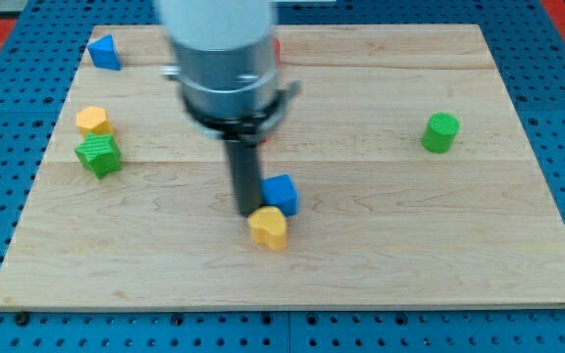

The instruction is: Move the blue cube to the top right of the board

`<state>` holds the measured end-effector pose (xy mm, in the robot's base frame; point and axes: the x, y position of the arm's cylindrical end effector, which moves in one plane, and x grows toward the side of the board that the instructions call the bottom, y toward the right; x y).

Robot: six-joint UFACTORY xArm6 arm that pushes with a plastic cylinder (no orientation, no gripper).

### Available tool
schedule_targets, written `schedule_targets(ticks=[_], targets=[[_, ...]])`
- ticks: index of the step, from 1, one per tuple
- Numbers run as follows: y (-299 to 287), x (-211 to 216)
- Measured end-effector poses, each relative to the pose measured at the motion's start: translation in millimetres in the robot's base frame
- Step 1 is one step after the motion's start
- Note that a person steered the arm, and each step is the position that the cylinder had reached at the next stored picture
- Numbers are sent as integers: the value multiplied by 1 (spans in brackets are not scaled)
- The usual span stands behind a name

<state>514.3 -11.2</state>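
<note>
Nearest the view's bottom lies a yellow block (269, 227), roughly heart-shaped, a little left of the bench's (381, 265) middle. Touching its upper right edge sits the blue cube (282, 194), near the centre of the wooden bench and well apart from the top right corner. My tip (247, 210) stands just beside the blue cube on its left, touching or nearly so, and just above the yellow block's upper left edge. This tool is a plain dark rod with no jaws, so it holds nothing; it only presses sideways against things.

Toward the view's right a green cylinder (440, 132) stands alone. At the view's left a green block (99, 155) sits just below a yellow block of six-sided shape (93, 121). A blue block (104, 52), wedge-like, lies near the top left corner. Something red (277, 47) peeks from behind the arm's blurred grey body (222, 59); its shape cannot be told.
</note>
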Motion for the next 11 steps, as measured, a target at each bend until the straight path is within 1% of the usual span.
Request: schedule_targets(ticks=[1,2,3,4,5,6,7,8,9,10,11], targets=[[43,4],[78,-37],[122,-97],[159,-144],[174,-195],[152,-188],[84,-189],[88,-212],[121,-224],[173,-224],[102,-217]])
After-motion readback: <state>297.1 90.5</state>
